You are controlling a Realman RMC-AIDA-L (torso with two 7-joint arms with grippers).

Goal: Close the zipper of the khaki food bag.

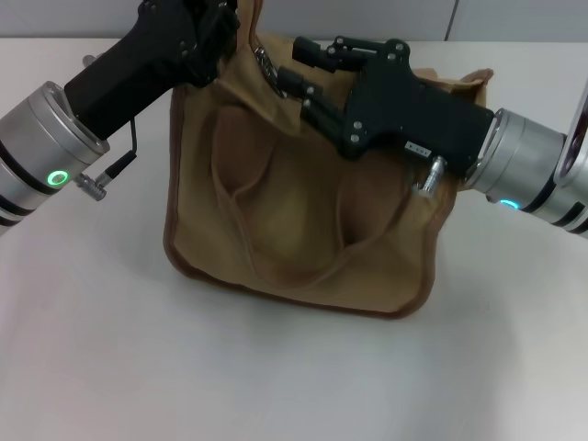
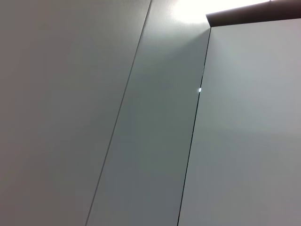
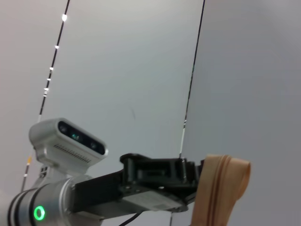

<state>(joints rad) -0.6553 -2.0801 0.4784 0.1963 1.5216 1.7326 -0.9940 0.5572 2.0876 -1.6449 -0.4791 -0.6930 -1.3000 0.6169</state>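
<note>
The khaki food bag [image 1: 303, 220] lies on the white table in the head view, its loop handles flat on its side. My left gripper [image 1: 223, 39] is at the bag's far left top corner, shut on the fabric there. The right wrist view shows that same gripper [image 3: 190, 175] clamping the upright khaki end of the zipper [image 3: 220, 188]. The silver slider and pull tab [image 1: 268, 66] hang at the bag's top edge. My right gripper [image 1: 287, 81] reaches in from the right and is opening by the pull tab. The left wrist view shows only wall panels.
White table [image 1: 110, 349] surrounds the bag. A grey panelled wall [image 2: 141, 117] stands behind. The left arm's cable and connector [image 1: 106, 175] hang beside the bag's left edge.
</note>
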